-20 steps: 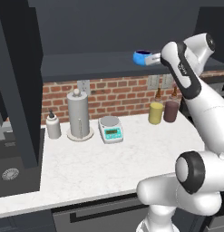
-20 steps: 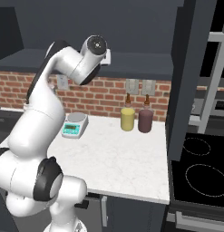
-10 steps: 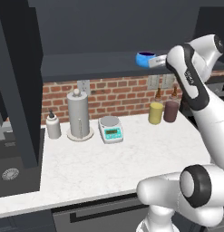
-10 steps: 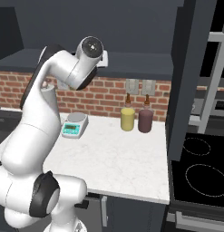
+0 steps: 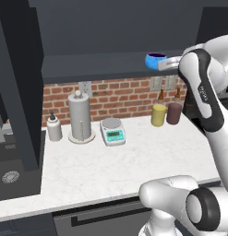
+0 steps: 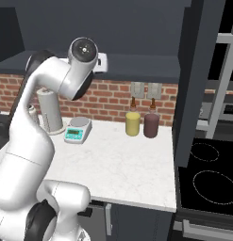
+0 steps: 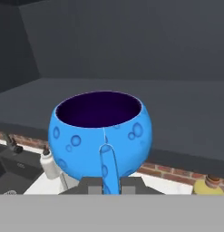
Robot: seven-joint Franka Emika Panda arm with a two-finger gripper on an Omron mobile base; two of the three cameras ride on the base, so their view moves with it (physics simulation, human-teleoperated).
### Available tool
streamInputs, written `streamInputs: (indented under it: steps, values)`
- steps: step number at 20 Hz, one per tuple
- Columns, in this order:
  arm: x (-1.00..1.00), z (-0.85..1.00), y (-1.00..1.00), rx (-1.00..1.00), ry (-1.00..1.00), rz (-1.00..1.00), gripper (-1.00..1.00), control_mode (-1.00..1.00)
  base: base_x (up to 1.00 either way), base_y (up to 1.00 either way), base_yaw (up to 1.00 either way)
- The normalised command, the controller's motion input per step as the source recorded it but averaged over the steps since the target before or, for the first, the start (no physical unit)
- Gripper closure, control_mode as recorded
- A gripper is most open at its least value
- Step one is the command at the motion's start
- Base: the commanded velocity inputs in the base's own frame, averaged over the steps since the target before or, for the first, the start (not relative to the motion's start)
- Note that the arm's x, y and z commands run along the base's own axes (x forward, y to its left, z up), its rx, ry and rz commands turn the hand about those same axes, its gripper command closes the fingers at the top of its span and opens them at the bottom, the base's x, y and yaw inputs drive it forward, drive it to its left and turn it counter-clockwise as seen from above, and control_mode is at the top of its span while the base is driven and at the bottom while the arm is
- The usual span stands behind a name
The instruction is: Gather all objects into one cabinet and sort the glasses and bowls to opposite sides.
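Step in hand: carrying the blue bowl (image 7: 100,133) out of the cabinet (image 5: 111,27). The fingers (image 7: 109,181) pinch its handle tab; the bowl hangs at the shelf's (image 7: 177,104) front edge, high above the desk (image 5: 134,161). Next move likely: draw it further out and to the right, still held.

A white marbled bench (image 5: 134,161) is seen below a brick wall — on it are set a soap bottle (image 5: 54,127), paper-towel holder (image 5: 80,117), scale (image 5: 112,131), yellow canister (image 5: 158,115) and brown canister (image 5: 174,112).
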Motion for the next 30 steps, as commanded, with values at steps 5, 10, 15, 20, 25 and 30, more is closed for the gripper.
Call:
streamInputs:
  steps: [5, 10, 15, 20, 25, 30]
  values:
    - [-0.75, 0.24, 0.00, 0.00, 0.00, -0.17, 1.00, -1.00, 0.00, 0.00, 0.00]
    - [-0.75, 0.14, 0.00, -0.02, 0.00, -0.15, 1.00, -1.00, 0.00, 0.00, 0.00]
    - [-0.55, 0.20, 0.00, -0.07, 0.07, -0.13, 1.00, -1.00, 0.00, 0.00, 0.00]
    - [-0.53, 0.15, 0.00, -0.05, 0.12, -0.08, 1.00, -1.00, 0.00, 0.00, 0.00]
    - [-0.44, 0.08, 0.03, -0.08, 0.12, -0.03, 1.00, -1.00, 0.00, 0.00, 0.00]
    - [-0.45, 0.00, 0.20, -0.12, 0.01, 0.00, 1.00, -1.00, 0.00, 0.00, 0.00]
